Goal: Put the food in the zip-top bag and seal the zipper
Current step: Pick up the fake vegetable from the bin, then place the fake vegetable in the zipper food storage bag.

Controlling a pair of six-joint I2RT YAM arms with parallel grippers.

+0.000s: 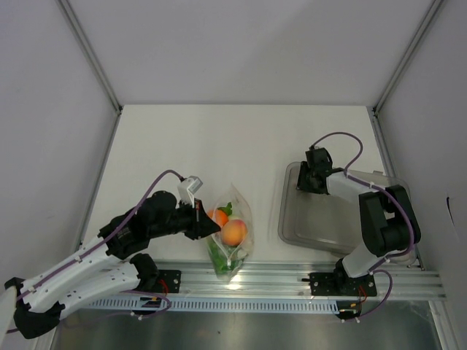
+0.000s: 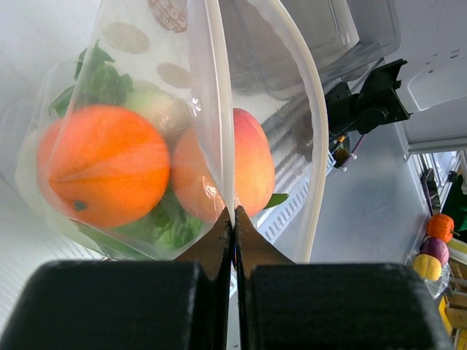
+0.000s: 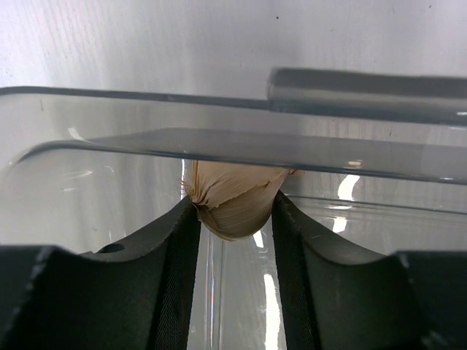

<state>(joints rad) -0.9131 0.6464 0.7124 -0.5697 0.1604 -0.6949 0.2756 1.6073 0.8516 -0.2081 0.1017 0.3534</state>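
Clear zip-top bag (image 2: 175,131) — in left gripper (image 2: 233,219) | pale piece (image 3: 233,197) — in right gripper (image 3: 233,210)

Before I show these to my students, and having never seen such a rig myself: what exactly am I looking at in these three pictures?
Two robot arms are bolted at the near edge of a table. One picture looks down from above; the other two come from a camera on each wrist. On the table lie a clear zip-top bag and a clear tray. The left gripper pinches the bag's edge; inside are an orange, a reddish fruit and lettuce. The right gripper, at the tray, holds a pale egg-like piece.
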